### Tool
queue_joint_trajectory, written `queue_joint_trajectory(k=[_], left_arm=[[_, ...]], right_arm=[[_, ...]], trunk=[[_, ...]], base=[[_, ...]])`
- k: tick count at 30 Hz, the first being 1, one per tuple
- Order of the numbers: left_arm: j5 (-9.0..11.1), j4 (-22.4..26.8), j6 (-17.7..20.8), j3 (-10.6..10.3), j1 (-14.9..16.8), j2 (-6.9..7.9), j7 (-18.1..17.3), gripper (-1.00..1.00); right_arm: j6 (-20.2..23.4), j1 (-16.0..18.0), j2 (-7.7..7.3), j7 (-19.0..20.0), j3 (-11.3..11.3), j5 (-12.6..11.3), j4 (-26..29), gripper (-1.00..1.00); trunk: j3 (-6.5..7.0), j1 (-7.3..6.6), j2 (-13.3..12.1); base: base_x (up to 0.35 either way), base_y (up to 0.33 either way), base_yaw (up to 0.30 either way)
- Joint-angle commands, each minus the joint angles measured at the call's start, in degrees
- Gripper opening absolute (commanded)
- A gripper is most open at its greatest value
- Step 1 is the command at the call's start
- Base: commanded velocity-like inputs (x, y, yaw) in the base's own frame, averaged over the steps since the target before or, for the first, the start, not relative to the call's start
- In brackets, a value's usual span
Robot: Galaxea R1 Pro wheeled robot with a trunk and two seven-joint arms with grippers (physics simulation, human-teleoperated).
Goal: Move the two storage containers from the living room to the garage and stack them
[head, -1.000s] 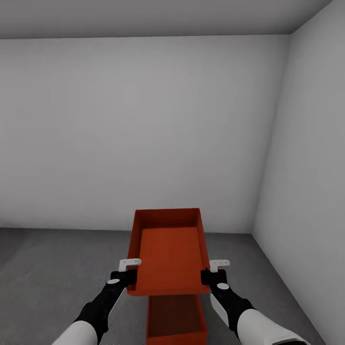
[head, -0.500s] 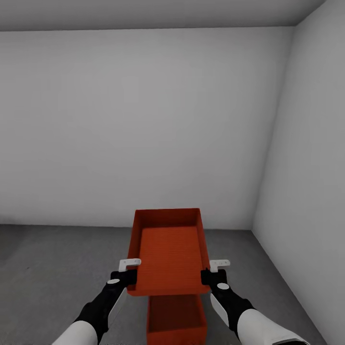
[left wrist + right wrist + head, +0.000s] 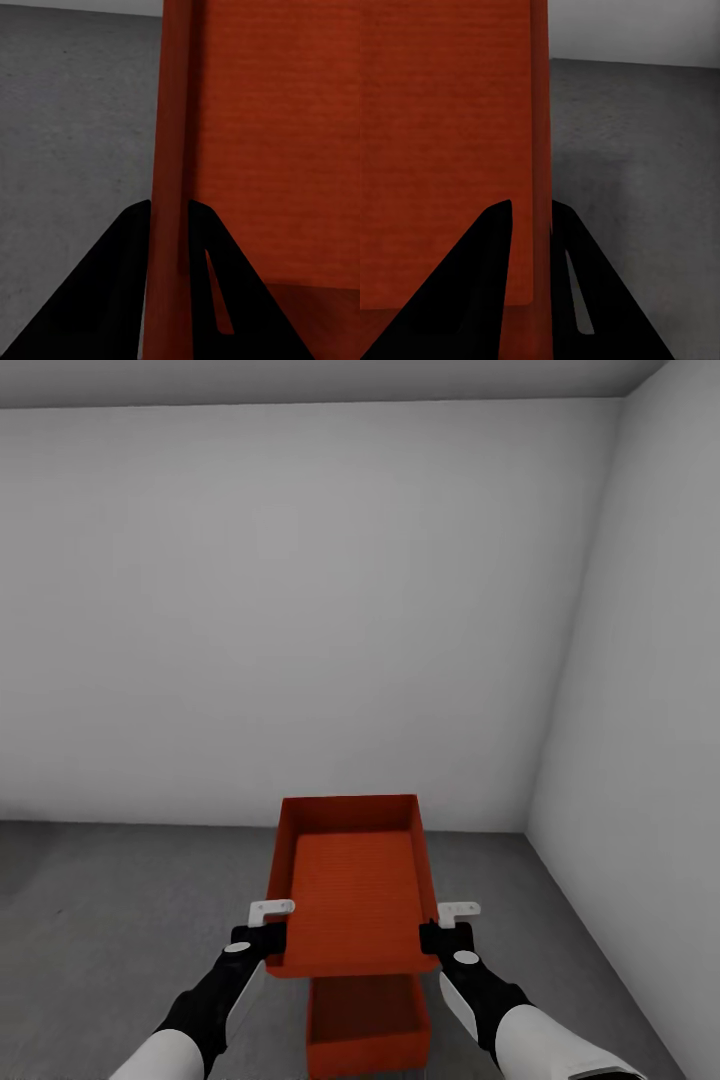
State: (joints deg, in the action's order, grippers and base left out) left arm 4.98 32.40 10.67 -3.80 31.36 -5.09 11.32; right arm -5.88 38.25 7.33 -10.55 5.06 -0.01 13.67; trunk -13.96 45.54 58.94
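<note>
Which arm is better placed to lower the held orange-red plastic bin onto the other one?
Neither alone: left claw and right claw each clamp a side wall of the held orange-red plastic bin, above the lower bin.

My right gripper (image 3: 531,214) is clamped on the side wall of the orange-red storage container (image 3: 446,150) — one dark finger (image 3: 472,285) inside, the other outside. Beyond the wall lies dark grey floor (image 3: 637,187), meeting a pale wall (image 3: 634,30).
</note>
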Motion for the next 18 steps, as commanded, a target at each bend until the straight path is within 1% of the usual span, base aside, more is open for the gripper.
queue_joint_trajectory(k=[1, 18], left_arm=[[-0.94, 0.33, -2.67, 0.16, 0.02, 0.09, 0.98, -1.0], [-0.85, 0.47, -2.65, 0.26, 0.02, 0.08, 0.98, -1.0]], right_arm=[[-0.18, 0.07, -0.03, -5.62, -2.25, -1.47, -0.13, -1.0], [-0.18, 0.07, -0.05, -5.61, -2.27, -1.44, -0.13, -1.0]], trunk=[[-0.17, 0.0, 0.06], [-1.74, 0.0, 0.06]], base=[[0.0, 0.0, 0.0], [0.0, 0.0, 0.0]])
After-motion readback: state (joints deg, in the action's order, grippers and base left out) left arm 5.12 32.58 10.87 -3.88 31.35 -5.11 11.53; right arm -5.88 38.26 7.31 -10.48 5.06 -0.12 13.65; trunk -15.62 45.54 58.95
